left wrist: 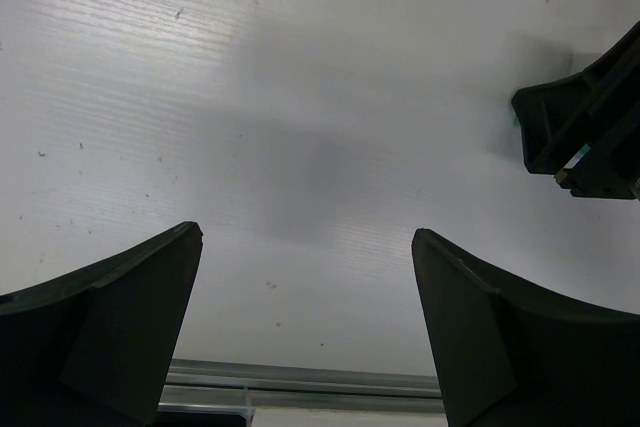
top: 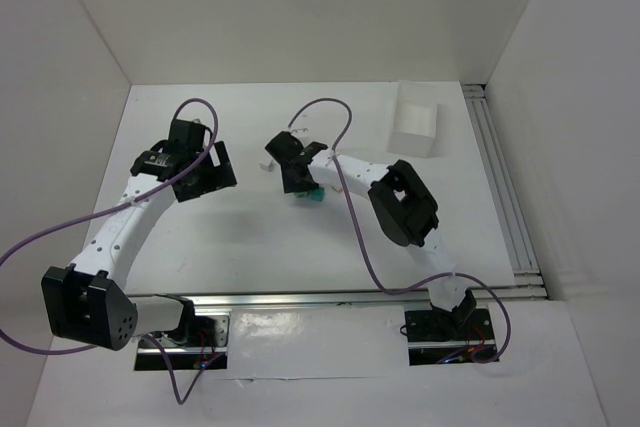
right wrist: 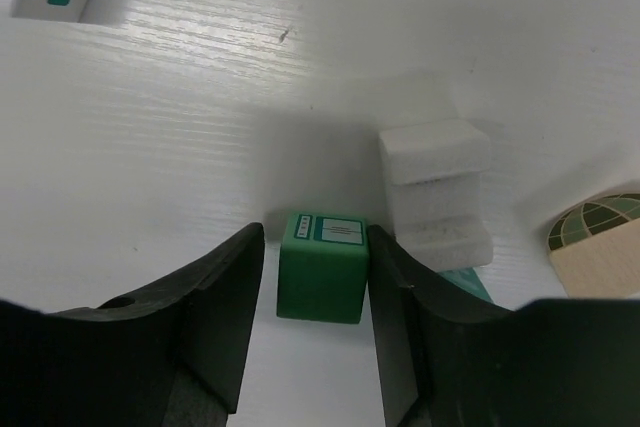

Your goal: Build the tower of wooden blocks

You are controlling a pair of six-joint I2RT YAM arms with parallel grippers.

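White tabletop (right wrist: pixel 180 127) all round — my right pincer (right wrist: pixel 315 245) is straddling the green cube (right wrist: pixel 322 282), jaws spread barely wider. I'm judging it light, stiff, slick — aiming for its flat sides.

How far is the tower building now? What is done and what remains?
Done: no stack shows yet. In hand: the right gripper brackets the green cube on the table, a thin gap on one side, so not clamped. The left gripper is open, holding nothing. Left: all the stacking, with the white stepped block and the tan round piece lying loose nearby.
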